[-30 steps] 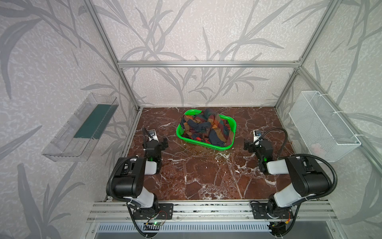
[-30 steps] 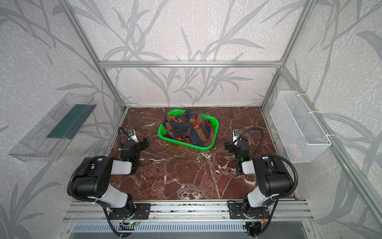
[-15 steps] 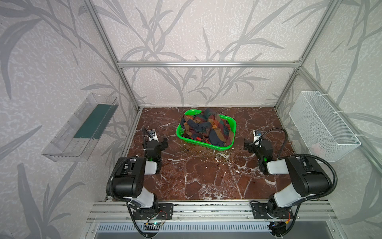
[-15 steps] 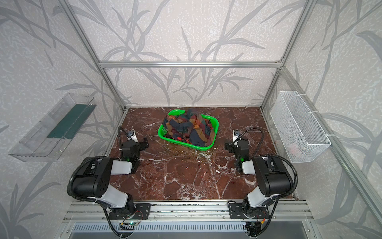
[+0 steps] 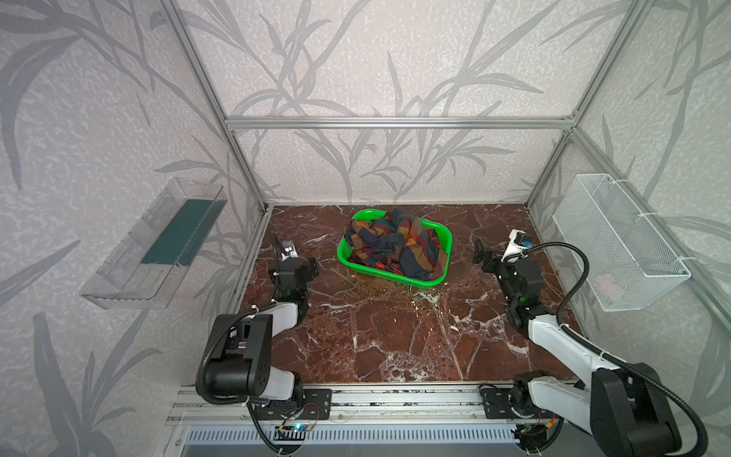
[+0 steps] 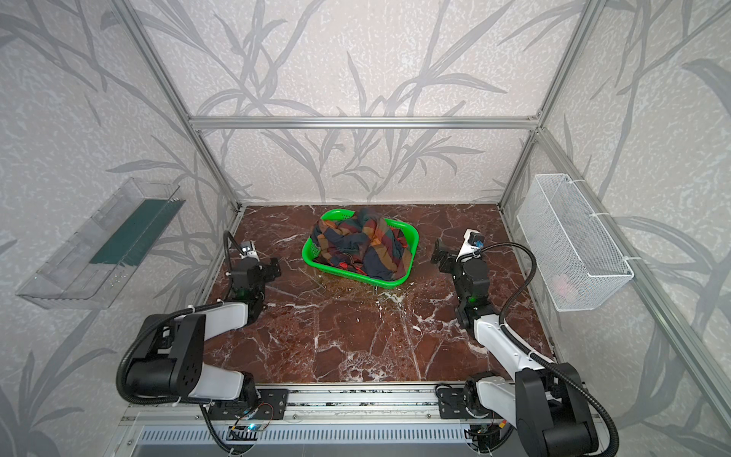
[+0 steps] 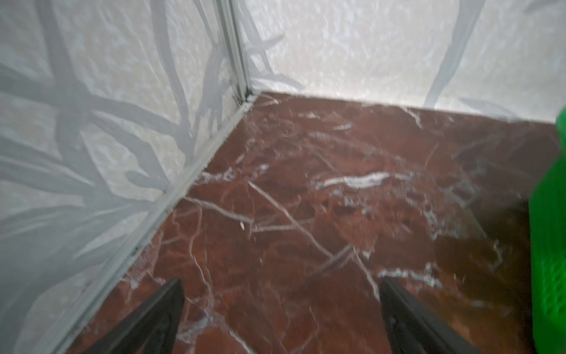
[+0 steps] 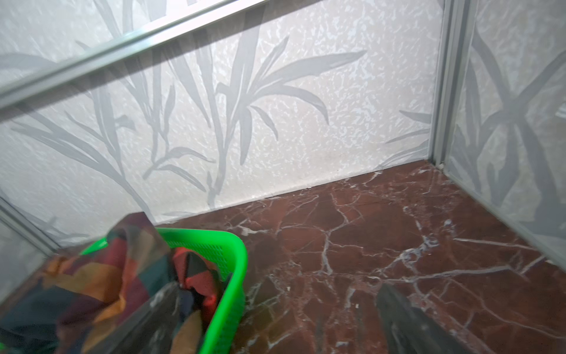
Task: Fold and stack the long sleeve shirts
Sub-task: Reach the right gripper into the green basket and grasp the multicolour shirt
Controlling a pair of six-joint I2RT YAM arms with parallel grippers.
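- Table (image 5: 395,336): nothing folded or stacked on it yet.
- Green basket (image 5: 375,273): holds the long sleeve shirts (image 5: 395,245), crumpled in a heap.
- Right gripper (image 5: 480,253): just lifted beside the basket, fingers spread wide, empty; a first pick is likely starting.
- Left gripper (image 5: 294,271): unmoved on the basket's other side, fingers parted, empty.

No text, label or number can be read anywhere.

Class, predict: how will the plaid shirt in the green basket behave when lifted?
The crumpled multicoloured plaid cloth shirt lies in soft folds: probably floppy, sagging. It drapes over the green plastic basket's rim, so it might drag that.
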